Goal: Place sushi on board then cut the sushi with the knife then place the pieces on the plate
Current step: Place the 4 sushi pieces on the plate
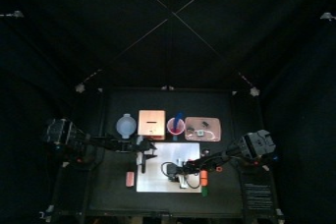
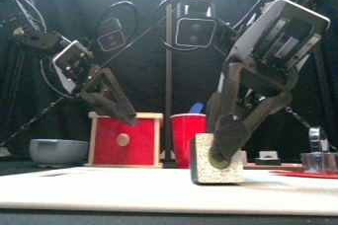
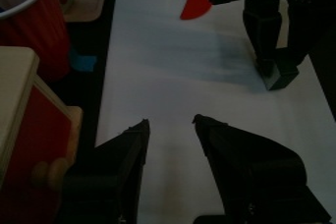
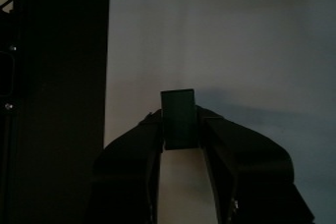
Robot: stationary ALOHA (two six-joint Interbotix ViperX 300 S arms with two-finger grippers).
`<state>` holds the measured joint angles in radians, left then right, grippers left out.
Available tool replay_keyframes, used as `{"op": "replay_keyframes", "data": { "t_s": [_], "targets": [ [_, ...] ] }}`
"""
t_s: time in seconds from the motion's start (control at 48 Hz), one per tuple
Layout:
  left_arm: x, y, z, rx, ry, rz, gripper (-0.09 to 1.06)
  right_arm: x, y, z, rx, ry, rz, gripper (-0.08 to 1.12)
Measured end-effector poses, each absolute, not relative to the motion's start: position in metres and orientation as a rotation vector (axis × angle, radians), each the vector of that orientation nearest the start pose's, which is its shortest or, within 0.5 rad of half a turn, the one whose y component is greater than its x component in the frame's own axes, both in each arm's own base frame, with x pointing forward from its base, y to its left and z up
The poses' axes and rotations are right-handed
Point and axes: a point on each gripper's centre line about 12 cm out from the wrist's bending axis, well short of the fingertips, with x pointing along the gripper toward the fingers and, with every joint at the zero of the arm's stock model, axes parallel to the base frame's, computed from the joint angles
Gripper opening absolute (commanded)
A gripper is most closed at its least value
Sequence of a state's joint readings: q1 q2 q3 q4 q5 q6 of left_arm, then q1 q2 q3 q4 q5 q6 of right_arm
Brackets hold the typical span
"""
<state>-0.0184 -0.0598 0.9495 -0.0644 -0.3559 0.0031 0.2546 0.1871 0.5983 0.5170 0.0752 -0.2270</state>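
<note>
My right gripper (image 4: 178, 122) is shut on a white and dark green sushi block (image 4: 178, 105). In the front view the sushi block (image 2: 218, 162) stands on the white cutting board (image 2: 145, 191), and the right gripper (image 2: 224, 142) comes down on its top. From above, the right gripper (image 1: 190, 175) is over the board (image 1: 160, 181). The left gripper (image 3: 171, 128) hangs open and empty above the board's bare left part (image 3: 171, 71). From above, the left gripper (image 1: 147, 151) is near the board's back left corner. A red cup (image 2: 189, 135) holds a blue knife (image 2: 196, 109).
Along the back stand a blue-grey bowl (image 1: 126, 125), a wooden box with a red drawer front (image 2: 126, 140), the red cup (image 1: 176, 125) and the pink tray (image 1: 203, 128). A small red-orange thing (image 1: 129, 179) lies left of the board.
</note>
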Motion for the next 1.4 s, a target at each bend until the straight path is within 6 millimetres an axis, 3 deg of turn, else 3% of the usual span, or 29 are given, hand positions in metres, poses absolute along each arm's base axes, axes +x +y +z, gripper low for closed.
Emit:
{"op": "replay_keyframes", "data": {
  "t_s": [0.146, 0.354, 0.542, 0.688, 0.854, 1.083, 1.396],
  "targets": [
    [0.332, -0.004, 0.136, -0.043, 0.537, 0.017, 0.80, 0.376, 0.093, 0.117, 0.185, 0.894, 0.136, 0.57],
    [0.332, -0.004, 0.136, -0.042, 0.540, 0.016, 0.80, 0.341, 0.037, 0.148, 0.254, 0.830, 0.019, 0.57],
    [0.332, -0.004, 0.136, -0.044, 0.543, 0.019, 0.80, 0.290, -0.023, 0.161, 0.332, 0.783, -0.147, 0.57],
    [0.332, -0.004, 0.135, -0.044, 0.545, 0.019, 0.80, 0.248, -0.056, 0.159, 0.377, 0.785, -0.264, 0.57],
    [0.331, -0.003, 0.135, -0.044, 0.546, 0.020, 0.80, 0.207, -0.076, 0.154, 0.399, 0.790, -0.365, 0.59],
    [0.331, -0.003, 0.135, -0.044, 0.548, 0.020, 0.80, 0.163, -0.093, 0.156, 0.411, 0.729, -0.507, 0.70],
    [0.331, -0.003, 0.135, -0.044, 0.546, 0.022, 0.80, 0.153, -0.103, 0.161, 0.411, 0.698, -0.573, 0.87]
  ]
}}
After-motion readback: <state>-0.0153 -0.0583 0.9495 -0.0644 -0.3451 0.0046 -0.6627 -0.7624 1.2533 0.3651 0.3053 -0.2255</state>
